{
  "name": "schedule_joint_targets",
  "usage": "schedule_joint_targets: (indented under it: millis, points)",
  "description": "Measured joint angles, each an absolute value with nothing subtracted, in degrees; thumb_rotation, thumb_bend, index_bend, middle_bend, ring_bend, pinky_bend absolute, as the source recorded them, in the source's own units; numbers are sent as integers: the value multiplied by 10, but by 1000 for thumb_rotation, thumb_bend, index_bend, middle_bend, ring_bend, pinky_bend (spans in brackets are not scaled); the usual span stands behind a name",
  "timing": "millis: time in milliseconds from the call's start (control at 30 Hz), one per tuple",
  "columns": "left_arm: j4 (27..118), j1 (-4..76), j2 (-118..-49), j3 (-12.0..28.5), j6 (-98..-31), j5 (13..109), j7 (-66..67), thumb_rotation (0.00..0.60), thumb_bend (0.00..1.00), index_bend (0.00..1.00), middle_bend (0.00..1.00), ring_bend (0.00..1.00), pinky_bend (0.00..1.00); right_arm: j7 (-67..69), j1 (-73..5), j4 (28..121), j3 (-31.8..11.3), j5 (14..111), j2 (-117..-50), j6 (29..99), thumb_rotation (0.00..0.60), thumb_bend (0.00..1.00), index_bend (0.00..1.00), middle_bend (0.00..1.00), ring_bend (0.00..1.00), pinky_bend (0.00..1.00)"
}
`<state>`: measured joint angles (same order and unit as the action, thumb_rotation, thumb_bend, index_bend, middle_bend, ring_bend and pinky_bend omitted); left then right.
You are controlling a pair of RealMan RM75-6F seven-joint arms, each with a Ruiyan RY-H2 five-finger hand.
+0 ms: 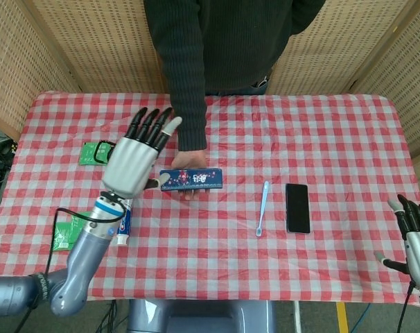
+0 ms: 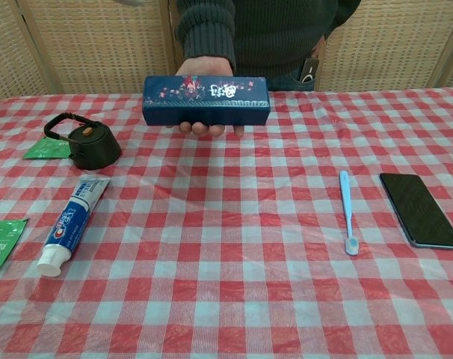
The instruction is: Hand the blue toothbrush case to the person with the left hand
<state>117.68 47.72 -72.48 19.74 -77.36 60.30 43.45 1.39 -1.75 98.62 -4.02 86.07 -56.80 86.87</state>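
Observation:
The blue toothbrush case (image 1: pixel 191 179) (image 2: pixel 205 100) lies level across the person's hand (image 1: pixel 189 164) (image 2: pixel 204 129) above the table's far middle. My left hand (image 1: pixel 136 157) is raised to the left of the case, fingers spread and apart from it, holding nothing. The chest view does not show this hand. My right hand (image 1: pixel 415 236) hangs at the table's near right corner with its fingers apart and empty.
A light blue toothbrush (image 1: pixel 262 208) (image 2: pixel 347 211) and a black phone (image 1: pixel 297 207) (image 2: pixel 419 207) lie right of centre. On the left are a toothpaste tube (image 2: pixel 71 224), a black kettle and green sachets (image 1: pixel 75 229). The person (image 1: pixel 217 41) stands at the far edge.

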Motion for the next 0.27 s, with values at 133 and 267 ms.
schedule_joint_targets:
  millis: [133, 267]
  points:
    - [1169, 395, -675, 160, -799, 633, 344, 600, 0, 0, 0, 0, 0, 8, -18, 991, -37, 870, -569, 870, 600, 0, 62, 0, 0, 0]
    - [1126, 313, -646, 113, -821, 679, 198, 600, 0, 0, 0, 0, 0, 2, -19, 996, -34, 875, -570, 869, 600, 0, 62, 0, 0, 0]
